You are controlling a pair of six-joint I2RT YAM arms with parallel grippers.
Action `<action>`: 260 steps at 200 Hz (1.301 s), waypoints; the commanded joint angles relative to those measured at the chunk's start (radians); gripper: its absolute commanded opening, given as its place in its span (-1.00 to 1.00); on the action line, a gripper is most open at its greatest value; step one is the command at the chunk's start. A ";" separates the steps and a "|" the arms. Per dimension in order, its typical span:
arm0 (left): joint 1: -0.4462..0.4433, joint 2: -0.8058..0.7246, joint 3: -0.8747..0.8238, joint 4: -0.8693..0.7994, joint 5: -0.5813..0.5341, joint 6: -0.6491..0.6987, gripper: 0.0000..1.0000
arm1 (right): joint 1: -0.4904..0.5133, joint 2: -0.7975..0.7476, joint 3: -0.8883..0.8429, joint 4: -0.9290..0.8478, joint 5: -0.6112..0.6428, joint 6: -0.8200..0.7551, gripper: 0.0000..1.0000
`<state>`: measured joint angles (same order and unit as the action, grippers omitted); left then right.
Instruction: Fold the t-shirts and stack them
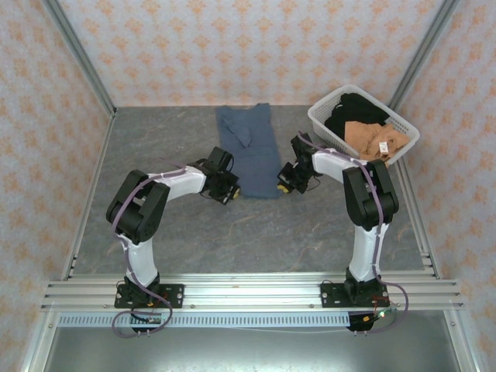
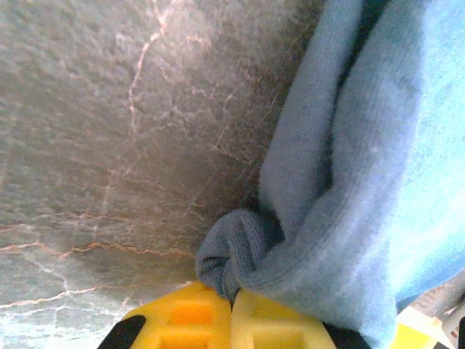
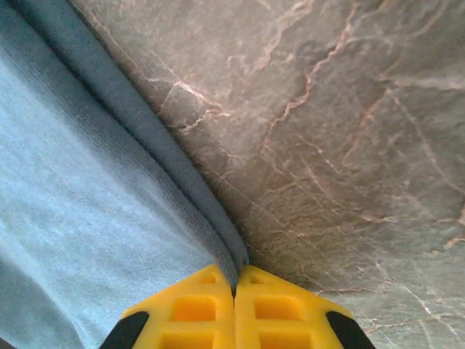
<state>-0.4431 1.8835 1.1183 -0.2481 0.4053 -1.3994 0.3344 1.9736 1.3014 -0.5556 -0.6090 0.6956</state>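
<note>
The slate-blue t-shirt (image 1: 249,147) lies as a long narrow folded strip on the grey table, running from the back wall toward me. My left gripper (image 1: 229,191) is shut on its near left corner, where the cloth bunches (image 2: 240,251) between the yellow fingertips (image 2: 192,320). My right gripper (image 1: 284,186) is shut on the near right corner, pinching the folded edge (image 3: 218,240) of the same shirt. A tan-brown t-shirt (image 1: 370,139) with a white tag and a black t-shirt (image 1: 355,111) lie in the basket.
The white lattice basket (image 1: 325,125) stands at the back right, close behind my right arm. Patterned walls and metal frame rails (image 1: 93,85) close in the table. Bare grey tabletop (image 1: 256,229) lies between the shirt and the arm bases.
</note>
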 commanded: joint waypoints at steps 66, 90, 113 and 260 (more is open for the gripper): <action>-0.053 -0.347 -0.216 -0.279 -0.015 0.276 -1.00 | 0.128 -0.294 -0.260 -0.185 -0.003 -0.079 -1.00; -0.085 -0.482 -0.244 -0.372 -0.004 0.338 -1.00 | 0.176 -0.428 -0.332 -0.264 -0.021 -0.083 -1.00; -0.131 -0.612 -0.234 -0.430 0.003 0.378 -1.00 | 0.194 -0.570 -0.365 -0.340 -0.062 -0.054 -1.00; -0.191 -0.643 0.110 -0.402 -0.105 0.379 -1.00 | 0.031 -0.718 -0.145 -0.498 -0.204 0.272 -1.00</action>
<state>-0.6415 1.1580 1.1576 -0.6838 0.3527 -1.0294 0.4259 1.2144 1.1137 -1.0546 -0.7895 0.8051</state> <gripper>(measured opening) 0.041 0.041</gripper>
